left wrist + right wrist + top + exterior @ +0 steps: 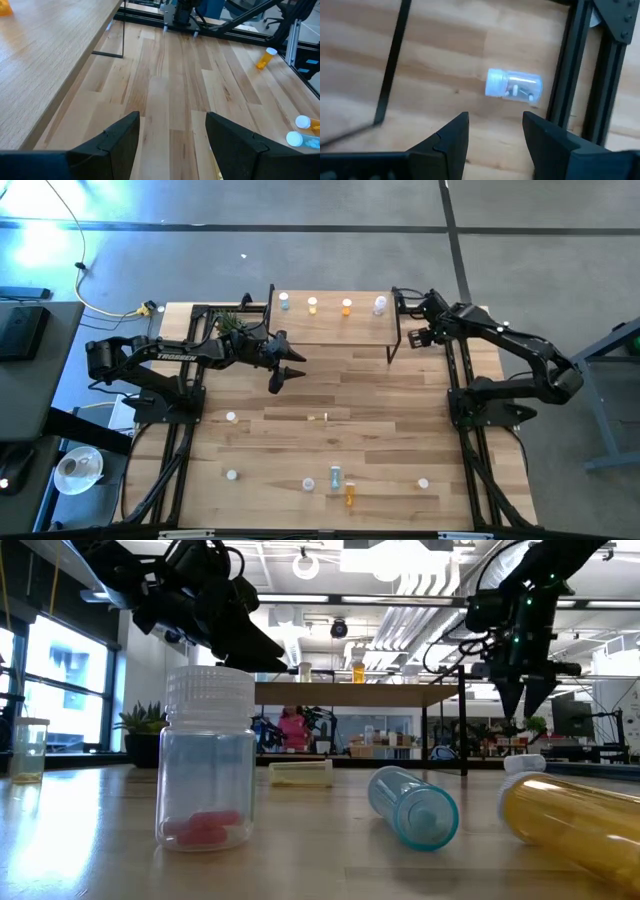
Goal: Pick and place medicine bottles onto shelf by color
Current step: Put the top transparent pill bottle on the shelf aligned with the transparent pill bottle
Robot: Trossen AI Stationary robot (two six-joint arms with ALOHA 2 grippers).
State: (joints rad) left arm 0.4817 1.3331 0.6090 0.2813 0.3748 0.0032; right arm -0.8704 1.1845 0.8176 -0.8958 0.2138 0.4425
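Note:
The shelf (pixel 330 325) stands at the table's far edge. On it are a blue bottle (pixel 285 302), a yellow one (pixel 313 305), an orange one (pixel 347 306) and a clear one (pixel 380 305) at its right end. That clear bottle (pixel 514 86) stands upright. My right gripper (pixel 495 127) hangs open above another clear bottle on the table just right of the shelf, pointing steeply down and touching nothing. My left gripper (pixel 172 130) is open over bare table in front of the shelf's left part (pixel 285 370). Several more bottles stand or lie on the table's near half.
Near the front edge are an upright clear bottle (pixel 207 765), a blue one (pixel 415 805) and an orange one (pixel 575 825) on their sides. A pale yellow one (pixel 318 417) lies mid-table. A potted plant (pixel 232 325) is beside the shelf's left end. Black frame rails (pixel 465 370) line the sides.

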